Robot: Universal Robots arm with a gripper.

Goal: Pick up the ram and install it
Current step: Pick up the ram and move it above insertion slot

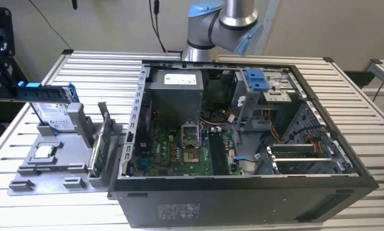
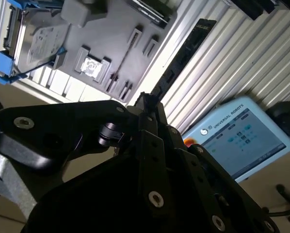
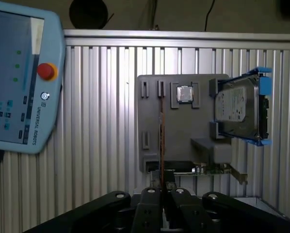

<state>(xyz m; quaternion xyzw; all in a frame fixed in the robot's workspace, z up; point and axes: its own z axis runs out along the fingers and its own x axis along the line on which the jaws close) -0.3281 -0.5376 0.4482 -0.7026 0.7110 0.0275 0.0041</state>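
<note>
Between the fingertips of the gripper point(image 3: 162, 191), the ram point(image 3: 161, 141) is sitting clamped near its middle. The dark fingers point(image 3: 150, 206) are pressing together on it with no gap showing. In the first wrist view the module is showing edge-on, as a thin brownish line running out from the tips across the grey tray point(image 3: 184, 131) behind it. In the second wrist view the gripper point(image 2: 147, 104) is holding the same ram point(image 2: 181, 56), now showing its flat dark face. The long strip is reaching away from the fingers point(image 2: 145, 141), and its far end is hanging in the air above the bare slats of the table point(image 2: 242, 58) just beside the tray point(image 2: 101, 34).

The tray is carrying a silver hard drive point(image 3: 237, 109) with blue rails, a small square processor chip point(image 3: 185, 93) and a green card point(image 3: 208, 170) with a metal edge. A pale blue teach pendant point(image 3: 19, 82) is lying on the slatted table point(image 3: 101, 97), apart from the tray.

In the exterior view the tray point(image 1: 50, 173) is sitting near the table's edge at the exterior view's left. The hard drive point(image 1: 53, 118) is propped at the tray's far end, and the green card point(image 1: 97, 149) is standing upright along the side nearest the open computer case point(image 1: 243, 202). The case is lying on the table point(image 1: 365, 125) just beside the tray, with its motherboard point(image 1: 172, 154) facing up. The arm point(image 1: 224, 21) is rising behind the case's far wall.
</note>
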